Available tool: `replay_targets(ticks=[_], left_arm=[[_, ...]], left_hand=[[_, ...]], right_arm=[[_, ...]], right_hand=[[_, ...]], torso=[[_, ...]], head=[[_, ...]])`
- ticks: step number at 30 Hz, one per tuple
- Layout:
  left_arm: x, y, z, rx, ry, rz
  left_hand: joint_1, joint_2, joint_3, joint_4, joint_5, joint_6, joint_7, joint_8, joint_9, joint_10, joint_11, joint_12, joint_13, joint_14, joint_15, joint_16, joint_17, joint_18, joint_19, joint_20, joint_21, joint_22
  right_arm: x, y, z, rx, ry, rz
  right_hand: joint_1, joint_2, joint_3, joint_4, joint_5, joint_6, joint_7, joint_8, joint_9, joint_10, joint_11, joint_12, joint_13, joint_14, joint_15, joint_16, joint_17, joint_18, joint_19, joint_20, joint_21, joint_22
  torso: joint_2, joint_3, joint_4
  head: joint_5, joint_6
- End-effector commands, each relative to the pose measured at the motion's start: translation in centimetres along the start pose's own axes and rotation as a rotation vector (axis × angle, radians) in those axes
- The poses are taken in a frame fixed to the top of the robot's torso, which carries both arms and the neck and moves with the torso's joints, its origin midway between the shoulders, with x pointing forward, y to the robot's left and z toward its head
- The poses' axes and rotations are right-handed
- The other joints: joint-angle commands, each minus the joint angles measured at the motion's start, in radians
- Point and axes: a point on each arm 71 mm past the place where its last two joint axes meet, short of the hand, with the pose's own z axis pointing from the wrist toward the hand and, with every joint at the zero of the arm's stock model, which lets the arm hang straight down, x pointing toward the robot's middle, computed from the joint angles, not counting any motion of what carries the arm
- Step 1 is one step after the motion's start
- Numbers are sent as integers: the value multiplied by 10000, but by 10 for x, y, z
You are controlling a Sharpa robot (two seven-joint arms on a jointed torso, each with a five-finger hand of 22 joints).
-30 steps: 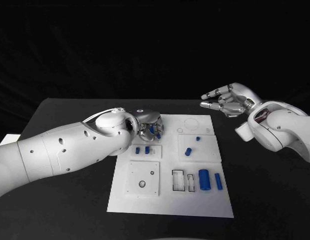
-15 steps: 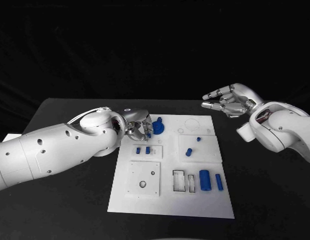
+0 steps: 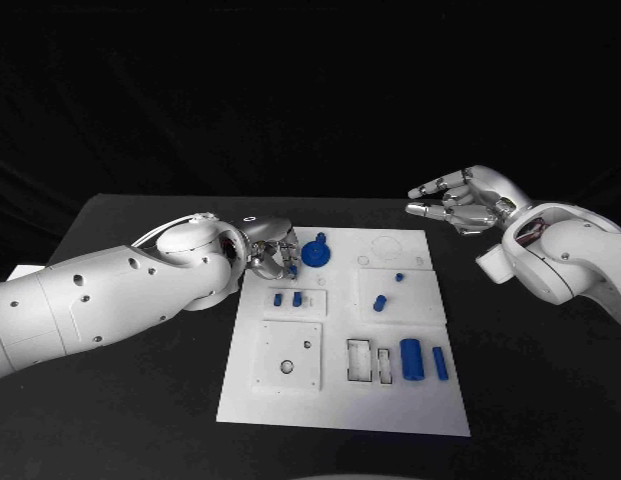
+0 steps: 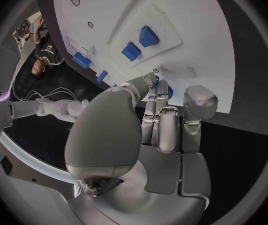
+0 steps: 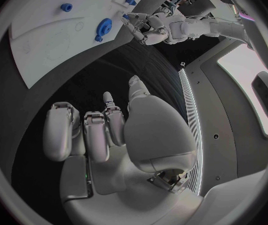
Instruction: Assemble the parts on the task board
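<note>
silver left hand (image 3: 270,255), fingers curled with nothing visibly held, rests beside a blue gear part (image 3: 317,250) lying at the far left of the white task board (image 3: 342,405). right hand (image 3: 454,200) hovers open, empty, well apart above the desk (image 3: 137,400). risk: a curled finger could nudge the gear out of its seat, judging by their closeness.

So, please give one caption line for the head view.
Left hand beside a blue round part on the white task board; right hand raised, empty.
</note>
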Motion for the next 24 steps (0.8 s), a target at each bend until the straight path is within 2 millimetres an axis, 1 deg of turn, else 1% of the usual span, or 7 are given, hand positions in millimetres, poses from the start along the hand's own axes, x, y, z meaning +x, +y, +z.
replay_targets(ticks=[1, 4, 15, 24], left_arm=[[2, 1, 0, -80, 237, -46], [2, 0, 1, -78, 327, -31], [5, 0, 1, -103, 656, 29], [6, -1, 1, -106, 748, 46]], left_hand=[[-100, 19, 29, -20, -1, 28, 19, -68, -16, 63, -18, -60, -12, 522, 63, 35, -10, -52, 294, 57, 38, 13], [-107, 10, 27, -24, -2, 33, 18, -72, -16, 72, -19, -67, -11, 522, 63, 36, -10, -50, 293, 57, 35, 11], [-114, 4, 27, -34, -2, 51, 12, -76, -16, 94, -25, -79, -10, 520, 60, 34, -18, -51, 292, 58, 45, 23], [-124, -3, 25, -39, -3, 65, 9, -80, -16, 113, -29, -89, -8, 521, 59, 41, -8, -52, 292, 58, 54, 35]], right_arm=[[1, 1, 0, -97, 123, 2], [2, 1, 0, -100, 127, 4], [2, 1, 0, -108, 136, 7], [2, 1, 0, -110, 140, 8]], right_hand=[[-69, 32, -42, 0, 23, 40, 8, 3, -2, -35, -27, 15, 1098, 840, -16, -36, 1886, 192, -31, 6, -29, 7], [-69, 32, -42, 0, 23, 40, 8, 3, -2, -35, -27, 15, 1098, 840, -16, -36, 1886, 192, -31, 6, -29, 7], [-69, 32, -42, 0, 23, 40, 8, 3, -2, -35, -27, 15, 1098, 840, -16, -36, 1886, 192, -31, 6, -29, 7], [-69, 32, -42, 0, 23, 40, 8, 3, -2, -35, -27, 15, 1098, 840, -16, -36, 1886, 192, -31, 6, -29, 7]], torso=[[-1, 7, 0], [3, 9, 8], [-1, 7, 2], [0, 6, 4]], head=[[-1, -16], [1, -26], [28, -63], [31, -66]])
